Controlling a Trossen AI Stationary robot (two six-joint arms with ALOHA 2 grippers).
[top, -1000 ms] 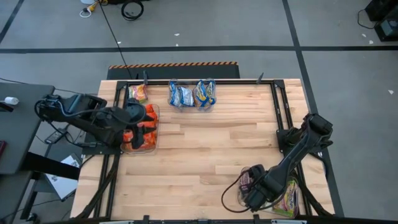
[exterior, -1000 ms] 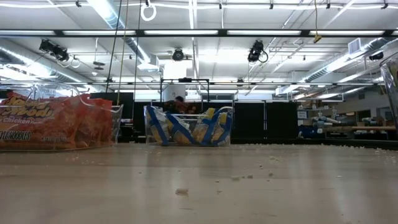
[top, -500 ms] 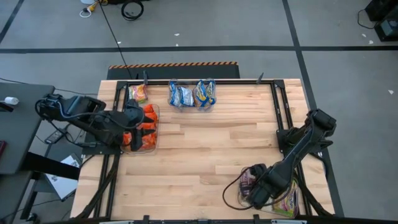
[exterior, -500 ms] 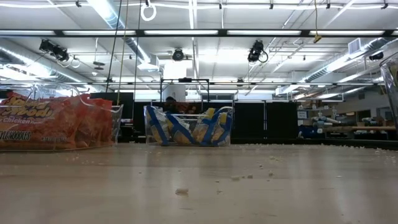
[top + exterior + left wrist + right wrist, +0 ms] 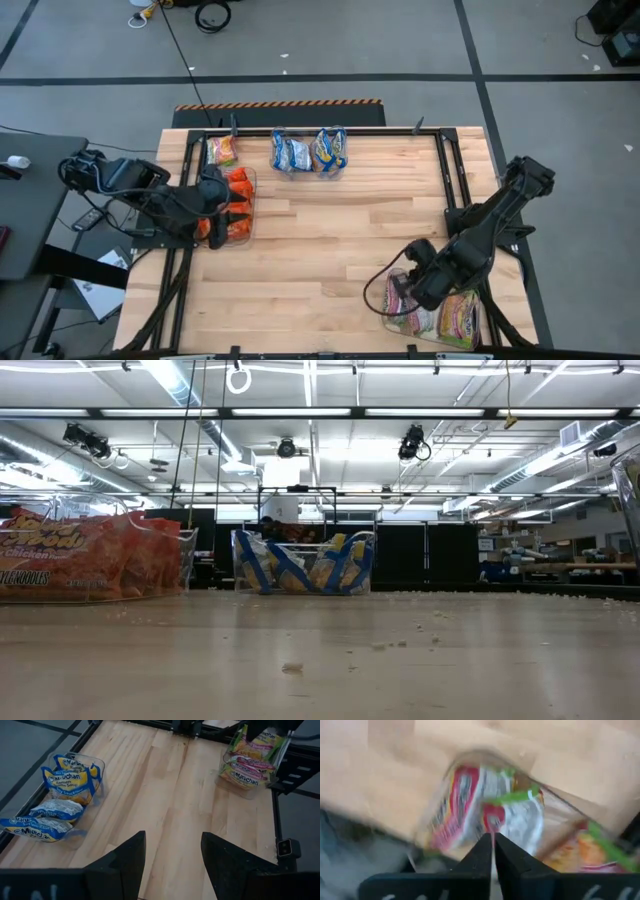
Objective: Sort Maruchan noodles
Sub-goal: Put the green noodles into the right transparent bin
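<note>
Seen from overhead, a wooden bench (image 5: 330, 240) carries ramen packets already grouped by colour in clear trays. Orange-red packets (image 5: 232, 200) fill a tray at the left edge. Blue-and-yellow packets (image 5: 308, 152) sit in a tray at the middle of the far edge, and a single yellow-green packet (image 5: 222, 150) lies near the far left corner. Silver-and-red and yellow-green packets (image 5: 452, 318) rest in a tray at the near right corner.

Over the last second the right arm has pulled back. The right gripper (image 5: 405, 290), which had been low over the near right tray, has risen and shifted toward the bench's middle, uncovering more of that tray's contents. In its own wrist view its fingers (image 5: 492, 855) are pressed together with nothing between them, just above the silver-and-red packet (image 5: 495, 815). The left gripper (image 5: 212, 200) has stayed almost still over the orange-red tray. Its fingers (image 5: 127, 860) are spread apart and empty.

One loose packet remains on the bare wood, so the sorting is not yet finished, with the right arm apparently retreating after a drop.
</note>
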